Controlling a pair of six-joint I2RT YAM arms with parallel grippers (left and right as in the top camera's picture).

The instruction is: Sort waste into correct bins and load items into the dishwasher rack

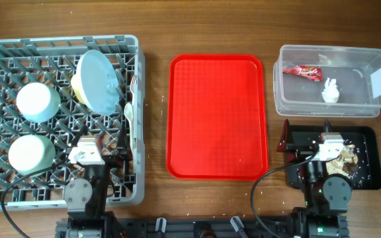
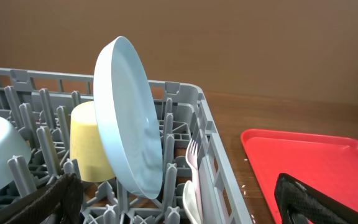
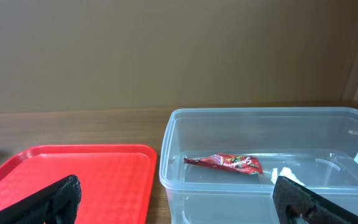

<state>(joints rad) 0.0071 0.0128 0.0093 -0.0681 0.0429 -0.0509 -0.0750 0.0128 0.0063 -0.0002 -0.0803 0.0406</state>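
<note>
Both my claws are spread wide and gripping nothing, left claw [image 2: 176, 186] over the dishwasher rack [image 1: 58, 41], right claw [image 3: 179, 199] over the black tray [image 1: 374, 168] with the food scraps [image 1: 346, 158]. In the rack the plate [image 1: 99, 80] stands on edge by the yellow cup [image 2: 86, 144], the two bowls [image 1: 37, 101] sit further left, and the wrapper [image 1: 301, 71] and paper wad [image 1: 331, 91] are in the clear tub [image 1: 329, 47]

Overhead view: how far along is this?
Done: yellow-green cup, pale blue plate, two pale bowls, white cutlery in grey rack; red-and-white wrapper, white paper wad in clear tub; brown scraps in black tray. In hand: nothing; left gripper, right gripper open. Remaining: nothing visible.
</note>
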